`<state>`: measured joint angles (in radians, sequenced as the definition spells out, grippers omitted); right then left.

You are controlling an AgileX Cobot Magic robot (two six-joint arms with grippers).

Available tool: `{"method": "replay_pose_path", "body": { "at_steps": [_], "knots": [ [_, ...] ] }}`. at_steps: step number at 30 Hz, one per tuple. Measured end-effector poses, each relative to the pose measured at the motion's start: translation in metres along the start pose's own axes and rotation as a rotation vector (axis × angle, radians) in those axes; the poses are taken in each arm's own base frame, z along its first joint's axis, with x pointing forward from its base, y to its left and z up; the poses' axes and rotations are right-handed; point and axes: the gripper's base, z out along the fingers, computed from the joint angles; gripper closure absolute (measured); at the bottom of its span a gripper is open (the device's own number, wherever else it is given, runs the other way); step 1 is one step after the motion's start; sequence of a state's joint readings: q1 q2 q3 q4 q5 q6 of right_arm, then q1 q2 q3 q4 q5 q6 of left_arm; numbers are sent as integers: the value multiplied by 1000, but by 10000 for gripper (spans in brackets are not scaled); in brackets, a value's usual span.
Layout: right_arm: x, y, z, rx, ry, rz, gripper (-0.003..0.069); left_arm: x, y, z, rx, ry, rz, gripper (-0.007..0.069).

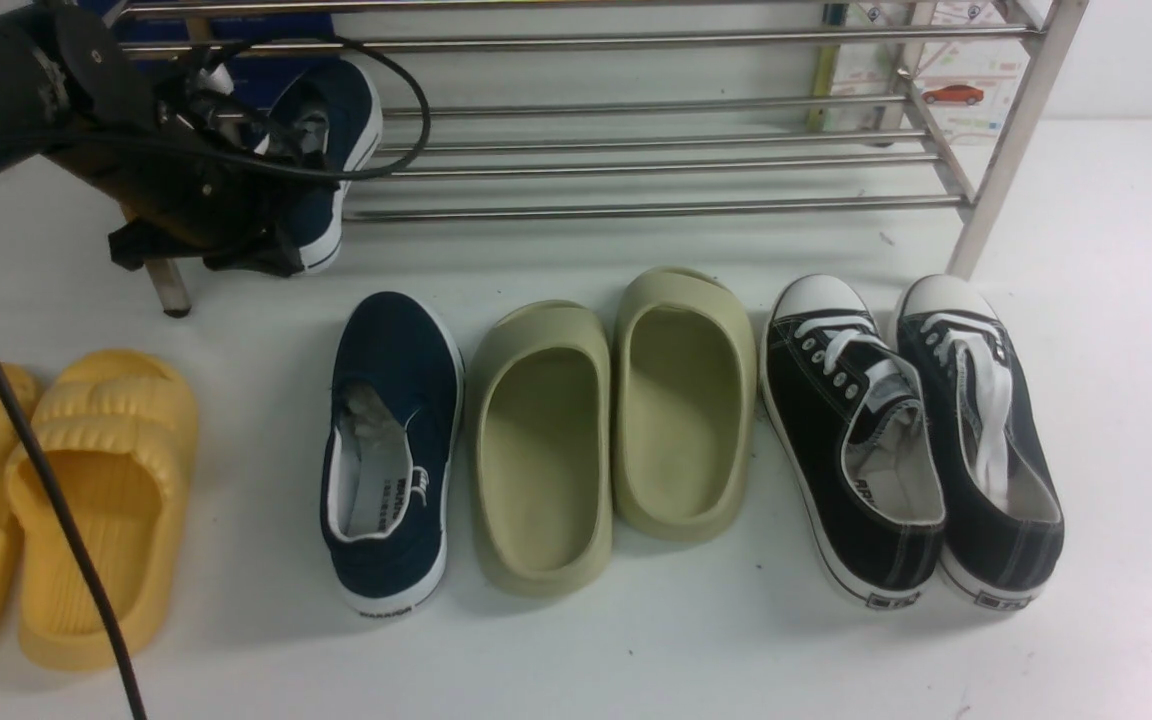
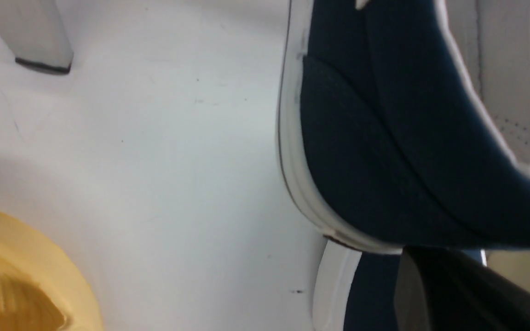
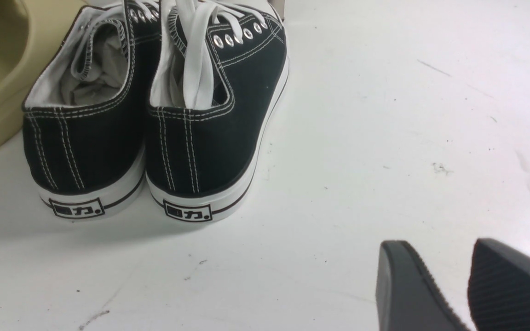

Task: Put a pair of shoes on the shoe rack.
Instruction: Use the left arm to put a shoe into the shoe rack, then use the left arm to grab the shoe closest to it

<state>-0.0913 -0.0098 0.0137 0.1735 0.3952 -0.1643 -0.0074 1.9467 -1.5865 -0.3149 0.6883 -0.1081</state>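
The right claw hangs with jaws apart. One navy slip-on lies on the counter: probably light, soft canvas over a stiffer sole, best pinched at the heel rim. Farther, the other slip-on lies across the shoe rack bars, the left claw closed together at its heel, grip unclear.

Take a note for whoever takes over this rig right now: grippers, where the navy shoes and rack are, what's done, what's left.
Left gripper: shut at the heel of one navy shoe; a grip cannot be confirmed.
Right gripper: open, empty, above the floor.
Done: that shoe is tilted at the left end of the shoe rack, toe over its lower bars.
Left: second navy shoe, on the floor beside the olive slippers.
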Motion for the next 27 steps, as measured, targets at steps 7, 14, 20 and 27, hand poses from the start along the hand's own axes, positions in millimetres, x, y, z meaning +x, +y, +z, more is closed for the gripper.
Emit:
{"method": "replay_pose_path", "body": {
  "at_steps": [7,14,20,27],
  "knots": [
    [0,0,0,0,0,0,412,-3,0,0,5,-36,-3,638],
    [0,0,0,0,0,0,412,-2,-1,-1,9,-18,-9,603],
    [0,0,0,0,0,0,412,-2,-9,-31,12,13,20,393],
    [0,0,0,0,0,0,412,26,-21,-94,11,170,30,256]
  ]
}}
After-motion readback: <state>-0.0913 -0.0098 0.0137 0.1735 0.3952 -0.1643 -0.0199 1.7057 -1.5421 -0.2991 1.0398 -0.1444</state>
